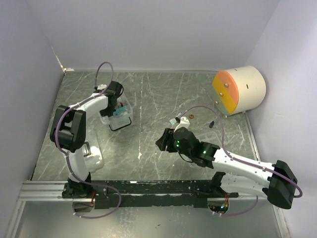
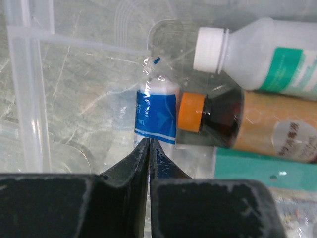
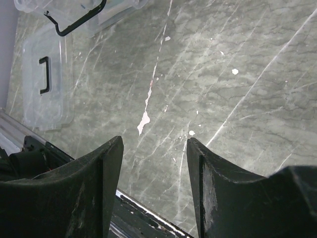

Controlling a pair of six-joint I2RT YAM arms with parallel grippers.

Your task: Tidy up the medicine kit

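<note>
The medicine kit (image 1: 111,124), a small clear box, stands open at the left of the table. Its clear lid with a black handle (image 3: 44,74) lies flat on the table beside it. My left gripper (image 1: 118,106) reaches down into the box. Its jaws (image 2: 149,141) are shut, tips at the near edge of a blue-and-white packet in clear wrap (image 2: 156,115). Whether they pinch the wrap I cannot tell. Beside the packet lie a brown bottle with an orange cap (image 2: 218,121), a white bottle with a teal label (image 2: 257,57) and a teal pack (image 2: 257,171). My right gripper (image 1: 161,141) (image 3: 154,141) hangs open and empty above the table's middle.
A large cream-and-orange cylinder (image 1: 238,89) lies at the back right. A few small loose items (image 1: 181,119) lie on the marble table (image 1: 158,94) behind the right gripper. The kit's black wire latch (image 3: 74,22) sticks out toward the table's middle. A black rail (image 1: 158,187) runs along the near edge.
</note>
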